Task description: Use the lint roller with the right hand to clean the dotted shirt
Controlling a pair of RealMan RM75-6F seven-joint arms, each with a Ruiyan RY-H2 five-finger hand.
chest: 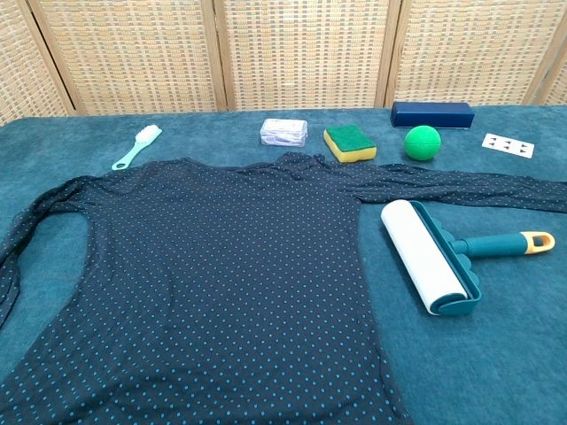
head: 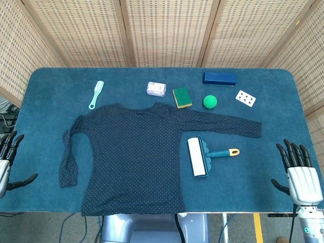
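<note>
Nothing looks started yet. The right hand [head: 304, 178] waits at the near edge of the worktop [head: 45, 91], fingers spread, holding nothing. The left hand [head: 6, 162] is spread and empty too. The dotted shirt [head: 129, 157] lies flat. The lint roller [head: 205, 156] lies untouched just beside it, below the sleeve. Picking up and rolling are left.

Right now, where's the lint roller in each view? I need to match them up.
Head view: lint roller right of centre, beside the dotted shirt.
Chest view: lint roller at right, handle pointing right.
Shared landmark: green ball beyond it.
</note>
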